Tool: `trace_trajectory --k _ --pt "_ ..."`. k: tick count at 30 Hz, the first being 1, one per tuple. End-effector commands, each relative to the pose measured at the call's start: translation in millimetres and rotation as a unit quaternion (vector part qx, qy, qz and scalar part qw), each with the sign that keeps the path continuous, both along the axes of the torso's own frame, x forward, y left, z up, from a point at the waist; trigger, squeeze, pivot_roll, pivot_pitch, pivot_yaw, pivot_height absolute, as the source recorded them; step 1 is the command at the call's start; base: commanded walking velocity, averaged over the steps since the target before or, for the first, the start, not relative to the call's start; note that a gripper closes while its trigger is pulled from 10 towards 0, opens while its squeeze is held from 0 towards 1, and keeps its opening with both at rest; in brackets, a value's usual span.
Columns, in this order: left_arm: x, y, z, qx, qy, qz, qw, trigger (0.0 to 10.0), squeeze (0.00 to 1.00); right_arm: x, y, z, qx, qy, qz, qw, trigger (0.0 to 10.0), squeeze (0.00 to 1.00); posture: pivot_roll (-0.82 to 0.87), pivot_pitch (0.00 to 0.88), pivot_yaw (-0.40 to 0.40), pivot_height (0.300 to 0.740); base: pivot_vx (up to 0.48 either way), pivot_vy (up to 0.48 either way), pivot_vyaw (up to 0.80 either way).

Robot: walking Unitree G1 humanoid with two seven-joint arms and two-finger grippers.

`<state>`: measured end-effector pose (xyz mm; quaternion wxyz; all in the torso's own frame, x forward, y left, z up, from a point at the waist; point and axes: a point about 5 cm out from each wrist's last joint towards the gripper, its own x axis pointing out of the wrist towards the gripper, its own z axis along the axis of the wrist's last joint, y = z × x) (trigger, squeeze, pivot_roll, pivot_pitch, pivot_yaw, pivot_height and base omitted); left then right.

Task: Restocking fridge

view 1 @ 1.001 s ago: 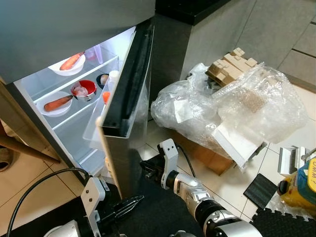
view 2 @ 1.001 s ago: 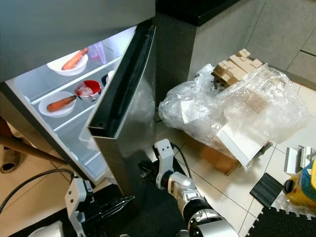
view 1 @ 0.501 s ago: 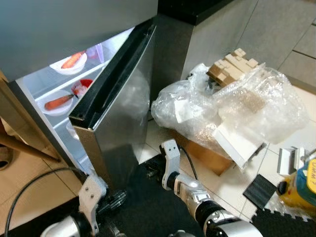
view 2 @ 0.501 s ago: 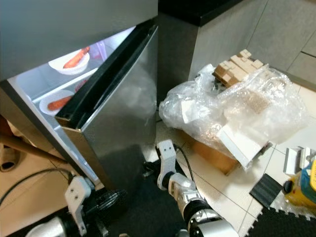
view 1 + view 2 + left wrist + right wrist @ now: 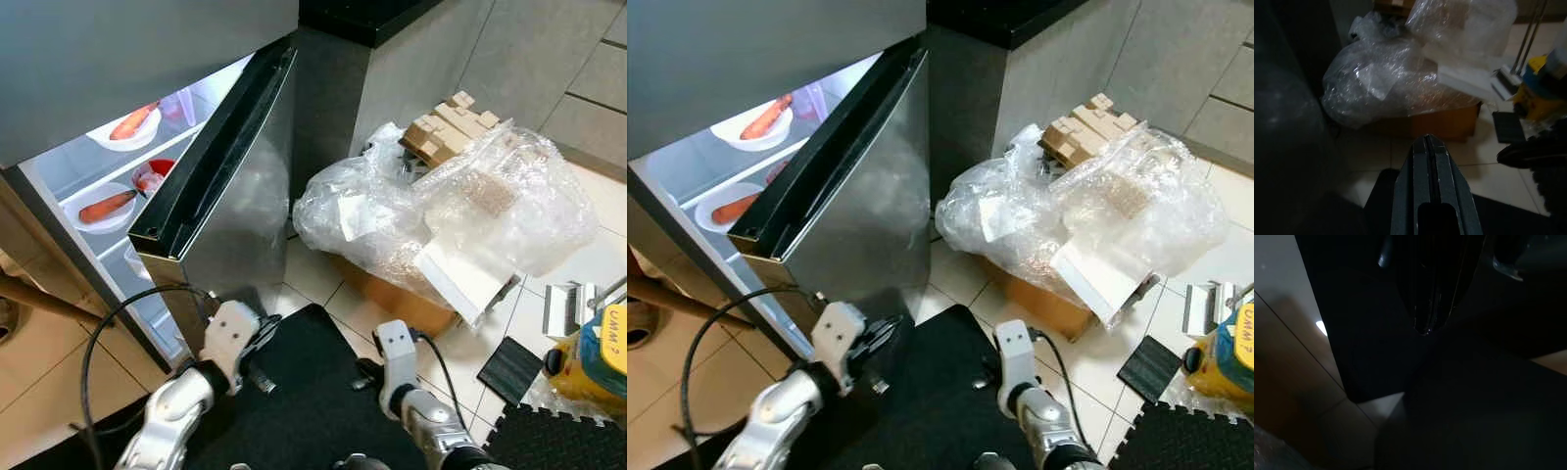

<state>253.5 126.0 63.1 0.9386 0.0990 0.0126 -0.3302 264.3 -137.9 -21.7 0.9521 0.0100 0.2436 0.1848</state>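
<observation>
Fingers of the left gripper [image 5: 1429,147] are pressed flat together with nothing between them, low beside the bottom of the half-open stainless steel fridge door [image 5: 240,211], which stands just ahead of it. Behind that door, the lit white fridge shelves [image 5: 108,171] carry two white plates with orange carrots [image 5: 108,206] and a red bowl [image 5: 149,174]. The right gripper [image 5: 1426,323] also has its black fingers closed on nothing, over the black floor mat [image 5: 313,392], with the clear bubble-wrap heap on a brown cardboard box [image 5: 431,225] farther ahead.
</observation>
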Motion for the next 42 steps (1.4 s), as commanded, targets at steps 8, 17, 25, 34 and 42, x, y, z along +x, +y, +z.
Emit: trace_trajectory --k 8,17,25,34,42 --pt "17.4 23.8 -9 0.066 -0.020 0.100 0.993 10.0 0.00 -5.8 0.8 -3 0.005 -0.006 -0.008 1.000 10.0 0.00 -0.10 0.159 -0.021 0.731 0.000 0.000 0.00" --pt "19.1 47.6 -13 0.103 -0.044 0.164 0.980 10.0 0.00 0.3 13.9 6 0.038 -0.028 0.039 0.998 10.0 0.00 -0.09 0.161 -0.030 0.731 0.000 0.000 0.00" --pt "20.1 101.4 -18 0.171 -0.058 0.344 0.921 10.0 0.00 3.1 20.7 10 0.040 -0.035 0.056 0.997 10.0 0.00 -0.09 0.156 -0.038 0.731 0.000 0.000 0.00" --pt "-42.3 275.2 27 0.292 -0.084 0.738 0.602 10.0 0.00 0.3 17.7 8 0.043 -0.034 0.054 0.997 10.0 0.00 -0.08 0.154 -0.038 0.731 0.000 0.000 0.00" --pt "-44.6 261.2 18 0.316 -0.115 0.728 0.598 10.0 0.00 -0.6 18.4 7 0.042 -0.030 0.058 0.997 10.0 0.00 -0.09 0.149 -0.040 0.731 0.000 0.000 0.00"
